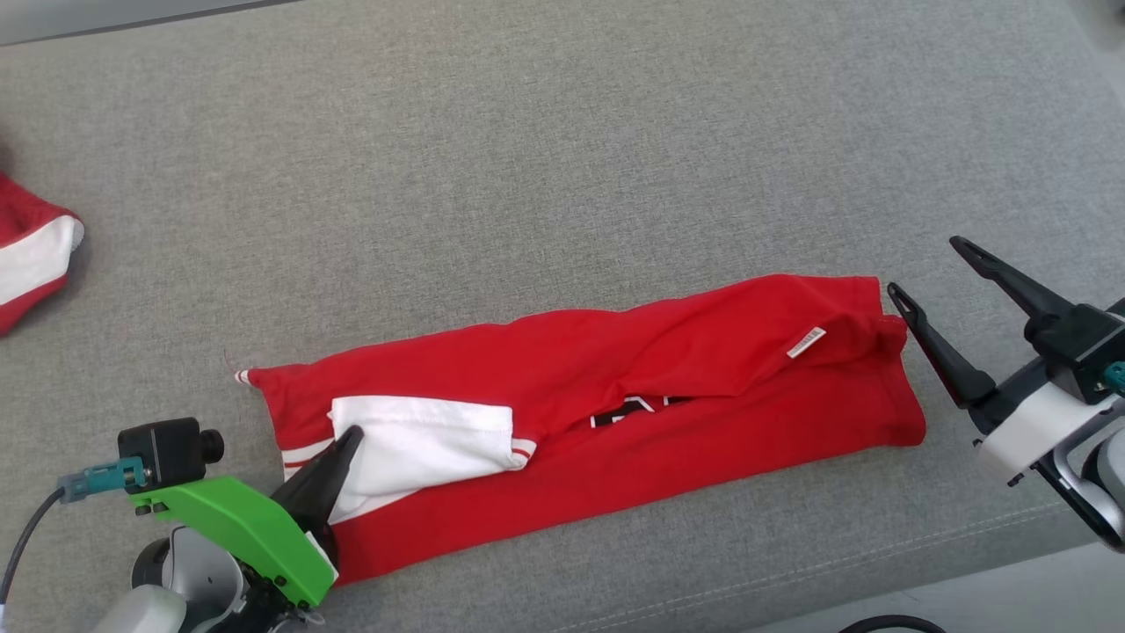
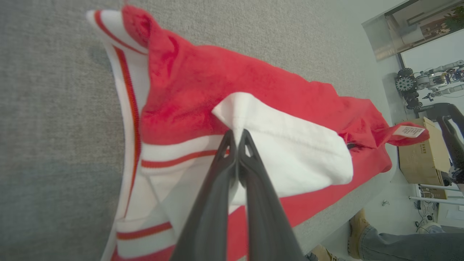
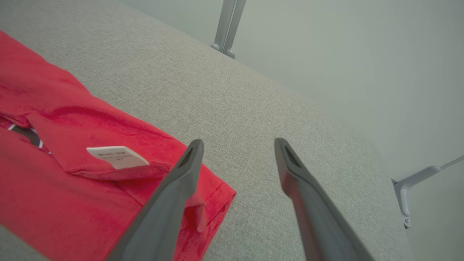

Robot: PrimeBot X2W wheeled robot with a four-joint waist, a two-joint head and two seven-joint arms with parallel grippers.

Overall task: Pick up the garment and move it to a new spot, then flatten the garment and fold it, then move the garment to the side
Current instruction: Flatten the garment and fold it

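My left claw (image 1: 350, 437) pinches the half-folded red and white cloth shirt (image 1: 668, 369), my right claw (image 1: 925, 265) is wide apart, and I think more folding is left.

Left gripper (image 1: 347, 437) sat low at the left of the head view, green wrist housing (image 1: 237, 527) behind it, both dark fingers pressed together and pinching the garment (image 1: 668, 369). Right gripper (image 1: 925, 265) stood at the right edge, fingers spread wide and empty, tips angled up and leftward.
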